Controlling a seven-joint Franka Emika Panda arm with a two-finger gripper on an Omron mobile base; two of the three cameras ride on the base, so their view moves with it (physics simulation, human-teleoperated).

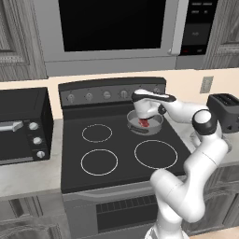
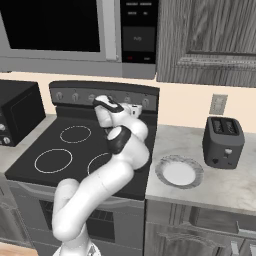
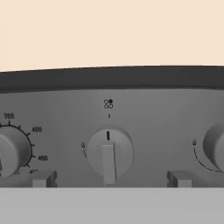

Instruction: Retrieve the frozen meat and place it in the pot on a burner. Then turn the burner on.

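Two dark fingertips [image 3: 43,178] stand wide apart at the bottom of the hand view, nothing between them: hand [image 3: 109,179] open, facing the stove's control panel [image 3: 144,113]. Burner knob [image 3: 109,152] sits centred between the fingertips, pointer straight up. Oven dial [image 3: 11,148] to one side. Left base view: frozen meat [image 1: 144,123] lies inside the pot [image 1: 156,122] on the back right burner, below the hand. White-grey plate [image 2: 179,172] on worktop [image 2: 220,187] beside toaster [image 2: 223,142].
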